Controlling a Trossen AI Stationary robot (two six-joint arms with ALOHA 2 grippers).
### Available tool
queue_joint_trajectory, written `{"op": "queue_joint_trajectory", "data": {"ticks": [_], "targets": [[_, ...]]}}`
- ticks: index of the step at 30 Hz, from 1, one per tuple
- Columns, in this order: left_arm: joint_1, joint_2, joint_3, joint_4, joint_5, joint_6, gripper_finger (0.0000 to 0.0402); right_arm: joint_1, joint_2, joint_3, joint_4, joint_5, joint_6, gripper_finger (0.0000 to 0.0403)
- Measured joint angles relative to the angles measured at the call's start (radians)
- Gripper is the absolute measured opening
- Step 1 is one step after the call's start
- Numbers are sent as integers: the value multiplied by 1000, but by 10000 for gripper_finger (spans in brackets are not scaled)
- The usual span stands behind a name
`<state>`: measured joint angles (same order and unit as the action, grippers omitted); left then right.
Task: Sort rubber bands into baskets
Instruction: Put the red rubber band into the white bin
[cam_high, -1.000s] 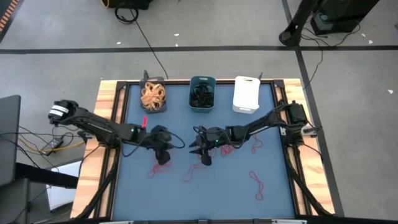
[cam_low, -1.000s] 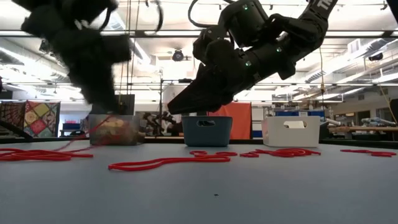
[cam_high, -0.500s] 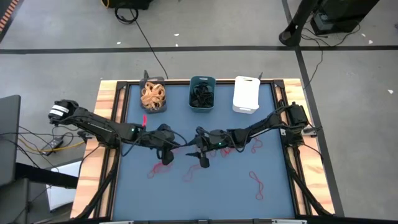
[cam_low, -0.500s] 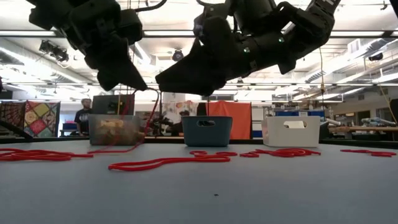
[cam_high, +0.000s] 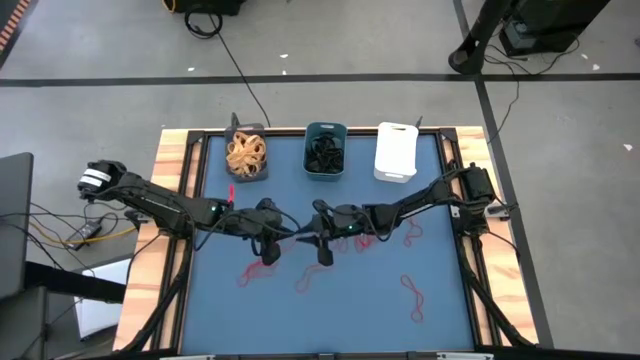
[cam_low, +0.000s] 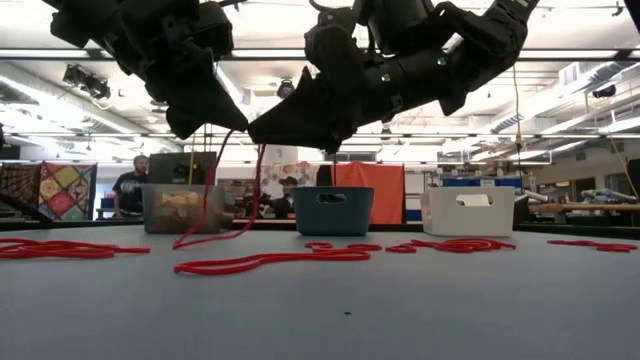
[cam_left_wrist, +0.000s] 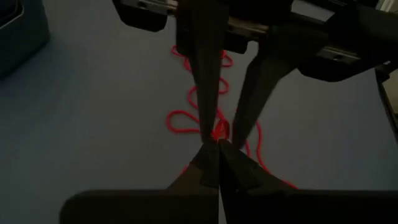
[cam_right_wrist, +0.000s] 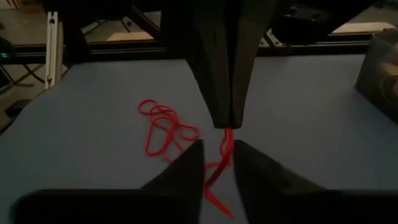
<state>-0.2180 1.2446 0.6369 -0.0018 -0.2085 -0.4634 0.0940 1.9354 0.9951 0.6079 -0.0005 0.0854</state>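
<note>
Low view shows a red rubber band (cam_low: 225, 200) hanging over the blue table (cam_high: 350, 300), its lower loops trailing onto the surface. The left gripper (cam_low: 238, 125) pinches its upper end with fingers fully closed. The right gripper (cam_low: 262, 130) meets it tip to tip; its fingers stand slightly apart around the strand, and whether they grip it I cannot tell. More red bands (cam_high: 412, 294) lie scattered on the table. Along the far edge sit the dark grey basket (cam_high: 246, 155) with tan bands, the teal basket (cam_high: 325, 151) with black bands, and the white basket (cam_high: 396, 152).
</note>
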Motion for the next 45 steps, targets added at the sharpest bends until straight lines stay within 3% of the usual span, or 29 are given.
{"op": "queue_joint_trajectory", "data": {"ticks": [3,5,12,19,23,28,34,45], "targets": [[0,0,0,16,-3,0,1,0,0,0,-24,0,1,32],[0,0,0,29,-7,-3,4,0,0,0,-34,6,-3,13],[0,0,-35,42,-37,-4,49,0,-57,0,-199,148,-8,7],[0,0,-106,49,-111,-14,114,0,-256,0,-464,370,-80,5],[-2,0,-139,93,-104,-19,130,-15,-385,0,-637,485,-134,5],[-1,0,-147,122,-101,-19,131,-84,-557,0,-853,583,-149,4],[0,0,-147,133,-143,-24,131,-215,-729,0,-1022,588,-142,4],[0,7,-147,138,-251,-67,131,-466,-793,-5,-1220,640,-107,9]]}}
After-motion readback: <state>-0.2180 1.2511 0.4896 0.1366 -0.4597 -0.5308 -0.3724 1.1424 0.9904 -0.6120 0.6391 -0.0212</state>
